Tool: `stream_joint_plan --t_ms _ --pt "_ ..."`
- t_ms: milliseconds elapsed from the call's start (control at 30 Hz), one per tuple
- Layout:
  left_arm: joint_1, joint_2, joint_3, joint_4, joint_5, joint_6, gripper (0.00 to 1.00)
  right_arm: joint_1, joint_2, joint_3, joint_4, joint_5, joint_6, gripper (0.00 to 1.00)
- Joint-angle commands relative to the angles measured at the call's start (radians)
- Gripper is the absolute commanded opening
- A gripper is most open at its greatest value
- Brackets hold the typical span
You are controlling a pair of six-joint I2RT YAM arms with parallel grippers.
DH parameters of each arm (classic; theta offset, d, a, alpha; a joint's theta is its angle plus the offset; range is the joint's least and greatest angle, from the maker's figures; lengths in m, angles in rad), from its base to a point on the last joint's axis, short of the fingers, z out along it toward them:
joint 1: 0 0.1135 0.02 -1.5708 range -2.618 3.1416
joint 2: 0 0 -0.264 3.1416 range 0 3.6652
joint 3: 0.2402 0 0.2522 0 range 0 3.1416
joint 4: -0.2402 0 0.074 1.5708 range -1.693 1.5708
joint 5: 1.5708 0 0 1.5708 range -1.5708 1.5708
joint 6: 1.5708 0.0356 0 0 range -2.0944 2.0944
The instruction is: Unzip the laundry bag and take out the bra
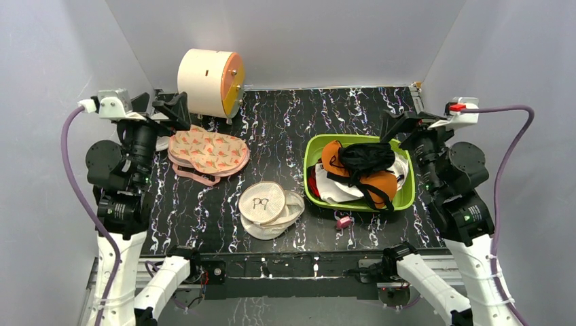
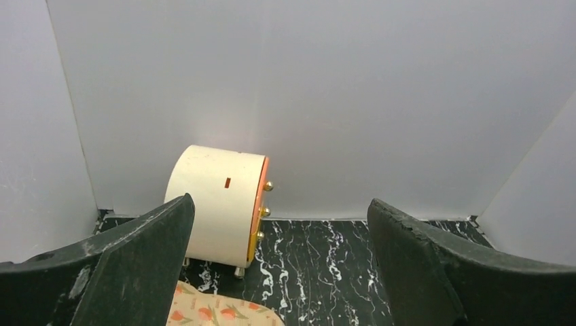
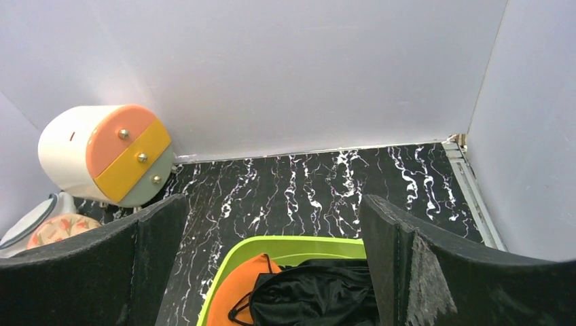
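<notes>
The laundry bag point(image 1: 266, 205), a white mesh round pod with a small black mark on top, lies at the table's front middle, its two halves slightly offset. The bra point(image 1: 379, 183) rests in the green tray point(image 1: 408, 197), orange cups up, black straps and fabric piled over it. From the right wrist view one orange cup point(image 3: 234, 292) shows below the open fingers. My left gripper point(image 1: 173, 109) point(image 2: 278, 204) hangs open at the far left, well away from the bag. On the right, beside the tray, my right gripper point(image 1: 402, 125) point(image 3: 273, 200) is also open and holds nothing.
A cream drum-shaped drawer chest point(image 1: 209, 83) stands at the back left. In front of it lies a pink flower-patterned pouch point(image 1: 207, 153). White garments point(image 1: 333, 192) share the tray. A small pink object point(image 1: 344, 221) sits just before the tray. Grey walls close in on three sides.
</notes>
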Motion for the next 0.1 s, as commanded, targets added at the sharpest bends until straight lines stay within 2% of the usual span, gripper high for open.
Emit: stream_joint_plan --t_ms 0,67 --pt "0.006 0.051 0.039 -0.078 0.042 -0.008 0.98 0.001 0.013 0.033 0.000 0.004 -0.017 0.98" --pt "0.007 0.046 0.030 -0.078 0.047 -0.016 0.98 0.001 0.029 0.032 -0.005 0.022 -0.013 0.98"
